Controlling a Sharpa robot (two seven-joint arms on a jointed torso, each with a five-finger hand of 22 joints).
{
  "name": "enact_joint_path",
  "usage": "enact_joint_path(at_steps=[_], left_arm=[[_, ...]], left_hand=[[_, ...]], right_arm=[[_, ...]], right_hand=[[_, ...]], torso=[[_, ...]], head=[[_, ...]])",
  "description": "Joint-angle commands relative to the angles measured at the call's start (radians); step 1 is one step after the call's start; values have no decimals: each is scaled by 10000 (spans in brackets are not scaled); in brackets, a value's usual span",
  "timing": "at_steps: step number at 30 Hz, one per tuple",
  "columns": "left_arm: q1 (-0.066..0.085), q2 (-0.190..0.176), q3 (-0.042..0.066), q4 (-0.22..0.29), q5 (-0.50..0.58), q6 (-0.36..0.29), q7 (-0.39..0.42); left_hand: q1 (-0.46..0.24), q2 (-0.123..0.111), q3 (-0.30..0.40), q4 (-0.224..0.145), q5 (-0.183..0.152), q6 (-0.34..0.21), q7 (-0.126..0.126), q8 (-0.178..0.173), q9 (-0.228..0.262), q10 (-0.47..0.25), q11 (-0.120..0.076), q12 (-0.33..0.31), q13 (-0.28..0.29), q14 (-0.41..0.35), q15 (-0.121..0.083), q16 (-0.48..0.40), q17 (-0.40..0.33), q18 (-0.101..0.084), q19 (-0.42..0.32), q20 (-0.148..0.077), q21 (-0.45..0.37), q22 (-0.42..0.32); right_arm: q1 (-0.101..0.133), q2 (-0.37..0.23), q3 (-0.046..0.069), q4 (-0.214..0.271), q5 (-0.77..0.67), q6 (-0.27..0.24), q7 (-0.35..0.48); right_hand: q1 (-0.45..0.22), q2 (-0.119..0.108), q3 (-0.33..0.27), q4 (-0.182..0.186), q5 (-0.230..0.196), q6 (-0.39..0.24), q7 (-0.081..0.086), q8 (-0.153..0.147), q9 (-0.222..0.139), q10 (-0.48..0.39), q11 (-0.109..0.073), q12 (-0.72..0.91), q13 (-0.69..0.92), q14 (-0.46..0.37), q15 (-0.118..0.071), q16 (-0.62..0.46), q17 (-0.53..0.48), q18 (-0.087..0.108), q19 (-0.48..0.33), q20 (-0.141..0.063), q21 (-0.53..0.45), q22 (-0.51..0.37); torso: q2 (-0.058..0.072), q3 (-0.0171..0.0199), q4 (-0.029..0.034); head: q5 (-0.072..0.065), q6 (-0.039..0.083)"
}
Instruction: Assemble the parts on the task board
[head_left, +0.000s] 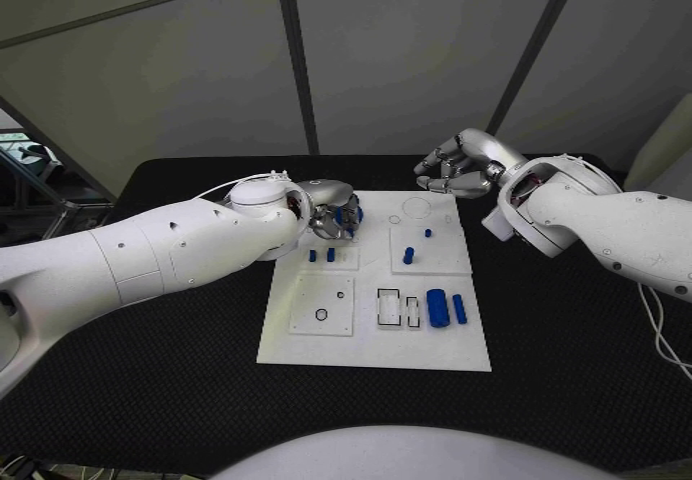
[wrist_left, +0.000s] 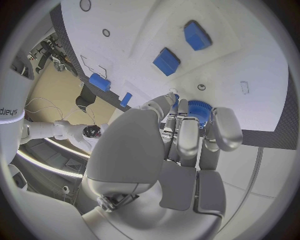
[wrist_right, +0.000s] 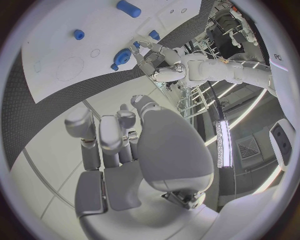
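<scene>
The blue gear (head_left: 351, 214) sits at the upper left of the task board (head_left: 375, 350), behind the fingertips of the left hand (head_left: 326, 210), which pinch a small blue piece; the step looks like moving that piece to its place on the board, which calls for lowering it squarely. At upper right, beyond the board's far edge, the right hand (head_left: 459, 165) hovers, fingers curled in on nothing; other blue parts (head_left: 446, 307) lie lower right.

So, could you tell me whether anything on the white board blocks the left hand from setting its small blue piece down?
Nothing visible does. The left hand holds a small blue piece over the far left end of the white task board, and the board beneath it looks bare. The two small blue pegs stand nearer the robot.
</scene>
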Motion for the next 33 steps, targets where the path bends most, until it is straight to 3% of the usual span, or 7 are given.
enact_joint_path(at_steps=[1, 14, 19, 21, 33], left_arm=[[25, -147, 93, 158, -63, -399, 113], [23, -850, 170, 735, 54, -384, 48], [5, -1133, 300, 864, 297, -367, 41], [-5, -1267, 338, 921, 407, -346, 36], [-22, -1468, 391, 1002, 517, -147, -20]], left_hand=[[-44, -53, 71, 2, -8, 36, 9, -42, -15, 87, -10, -43, -12, 73, 9, 55, 26, 264, 84, 1, 77, 396], [-83, -72, 194, -50, -2, 147, 18, -41, -42, 226, -18, -77, -14, 95, 4, 86, 21, 247, 119, 5, 188, 473], [-100, -82, 213, -59, -4, 178, 16, -37, -46, 257, -22, -85, -13, 99, 2, 93, 21, 244, 126, 4, 211, 489], [-106, -86, 233, -69, -5, 203, 17, -35, -50, 283, -25, -91, -13, 102, 0, 98, 21, 243, 128, 3, 217, 496], [-125, -95, 258, -81, -8, 239, 17, -33, -57, 321, -29, -104, -13, 103, -3, 100, 8, 243, 129, 2, 223, 505]], right_arm=[[15, -37, 6, -3, -23, -38, 93], [15, -80, 6, -36, -23, -40, 88], [14, -80, 6, -51, -23, -41, 92], [14, -79, 6, -56, -23, -43, 93], [12, -60, 5, -79, -23, -35, 95]], right_hand=[[-12, -14, 50, -13, 51, 28, 7, -59, -8, -70, -11, -15, 12, 187, -9, -40, 17, 202, 2, 9, -67, 0], [-12, -14, 50, -13, 51, 28, 7, -59, -8, -70, -11, -15, 12, 187, -9, -40, 17, 202, 2, 9, -67, 0], [-12, -14, 50, -13, 51, 28, 7, -59, -8, -70, -11, -15, 12, 187, -9, -40, 17, 202, 2, 9, -67, 0], [-12, -14, 50, -13, 51, 28, 7, -59, -8, -70, -11, -15, 12, 187, -9, -40, 17, 202, 2, 9, -67, 0], [-12, -14, 50, -13, 51, 28, 7, -59, -8, -70, -11, -15, 12, 187, -9, -40, 17, 202, 2, 9, -67, 0]], torso=[[-5, 3, 9], [9, -6, 4], [7, -14, 8], [9, -1, 1], [18, 8, -12]], head=[[20, 29], [48, 65], [59, 66], [65, 60], [82, 51]])
